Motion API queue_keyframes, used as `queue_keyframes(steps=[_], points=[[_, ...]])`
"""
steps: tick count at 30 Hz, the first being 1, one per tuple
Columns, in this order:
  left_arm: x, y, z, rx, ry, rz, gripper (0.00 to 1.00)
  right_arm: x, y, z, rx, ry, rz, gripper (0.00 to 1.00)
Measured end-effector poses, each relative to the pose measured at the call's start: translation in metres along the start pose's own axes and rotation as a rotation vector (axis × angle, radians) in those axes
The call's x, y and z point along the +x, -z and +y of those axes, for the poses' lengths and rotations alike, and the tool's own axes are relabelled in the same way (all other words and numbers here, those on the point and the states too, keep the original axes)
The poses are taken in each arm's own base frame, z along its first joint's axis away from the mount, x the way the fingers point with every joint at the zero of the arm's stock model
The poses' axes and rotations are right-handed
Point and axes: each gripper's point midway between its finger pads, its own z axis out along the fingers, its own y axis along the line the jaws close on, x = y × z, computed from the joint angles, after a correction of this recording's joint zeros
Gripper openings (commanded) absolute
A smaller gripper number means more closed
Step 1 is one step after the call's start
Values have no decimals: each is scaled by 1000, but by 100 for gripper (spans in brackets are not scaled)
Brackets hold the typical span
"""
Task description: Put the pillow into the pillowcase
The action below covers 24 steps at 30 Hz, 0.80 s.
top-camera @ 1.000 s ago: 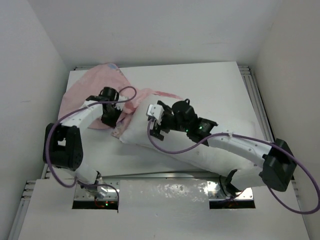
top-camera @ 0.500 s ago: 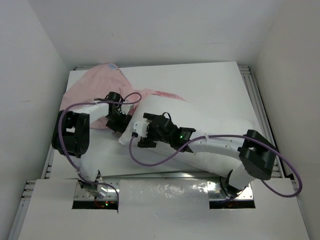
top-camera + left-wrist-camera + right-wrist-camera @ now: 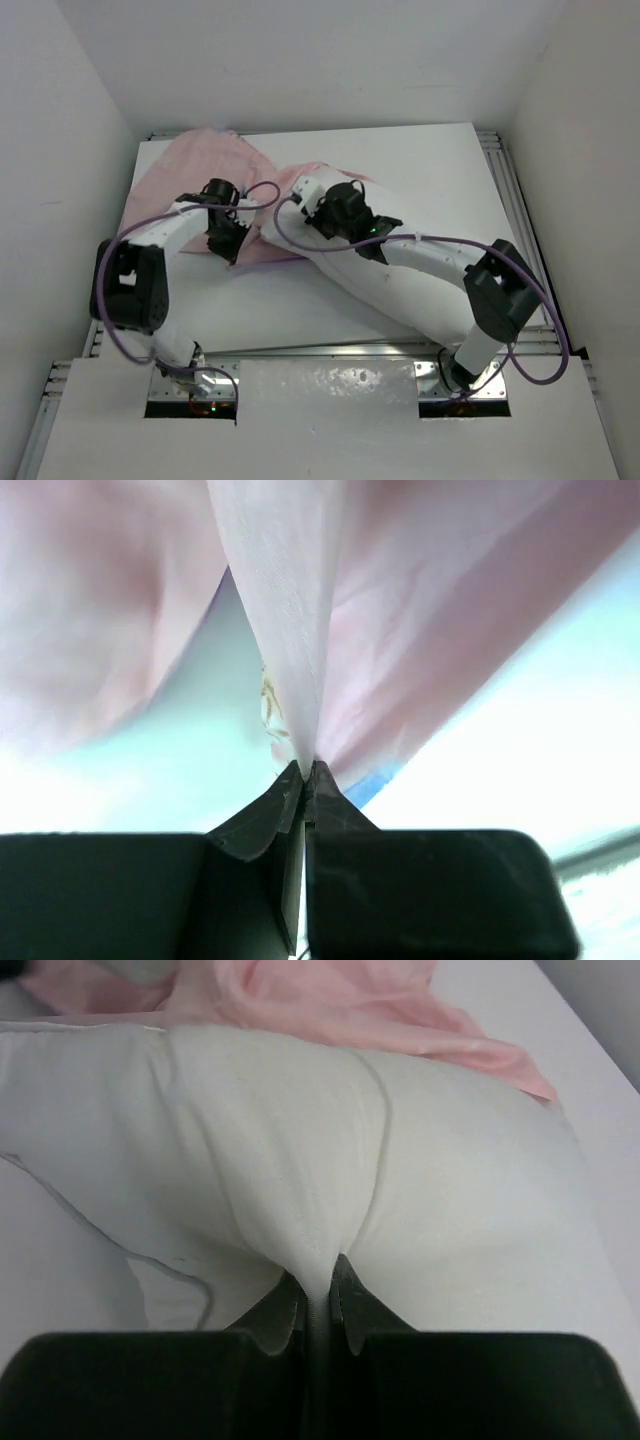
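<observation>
The plump white pillow lies diagonally across the table, its far end over pink cloth. The pale pink pillowcase is bunched at the back left. My left gripper sits at the pillowcase's near edge. In the left wrist view, that gripper is shut on a thin fold of the pillowcase. My right gripper is at the pillow's far end by the pillowcase mouth. In the right wrist view, it is shut on a pinch of the pillow, with the pillowcase just beyond.
The white table is boxed in by white walls on three sides. A metal rail runs along its right edge. The right arm's forearm lies over the pillow's middle, and purple cables loop from both arms.
My right gripper has gone from open to shut on the pillow and has moved back toward the pillowcase. My left gripper reopened briefly and then shut on the pillowcase's edge.
</observation>
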Motion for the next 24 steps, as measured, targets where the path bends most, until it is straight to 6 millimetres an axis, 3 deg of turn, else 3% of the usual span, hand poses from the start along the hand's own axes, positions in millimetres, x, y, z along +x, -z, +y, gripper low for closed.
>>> queue_keyframes(steps=[2, 5, 12, 16, 17, 19, 20, 21, 24], points=[[-1, 24, 1, -37, -38, -52, 0, 0, 3, -24, 41, -68, -16, 0], [-3, 55, 2, -89, -97, -121, 0, -2, 6, -38, 61, -134, -39, 0], [34, 62, -19, 19, -245, -23, 0, -5, 6, -43, 48, -234, -65, 0], [36, 93, -40, 109, -394, -87, 0, -11, -6, -46, 50, -289, -62, 0], [31, 105, -44, 113, -427, -129, 3, -14, -12, -47, 50, -303, -65, 0], [20, 124, -49, 106, -487, -209, 34, -19, -23, -49, 47, -336, -75, 0], [19, 129, -52, 106, -498, -229, 59, -21, -27, -49, 42, -351, -84, 0], [25, 135, -56, 114, -524, -239, 66, -19, -31, -46, 31, -371, -88, 0], [41, 128, -62, 141, -514, -207, 72, -11, -34, -34, -20, -430, -114, 0]])
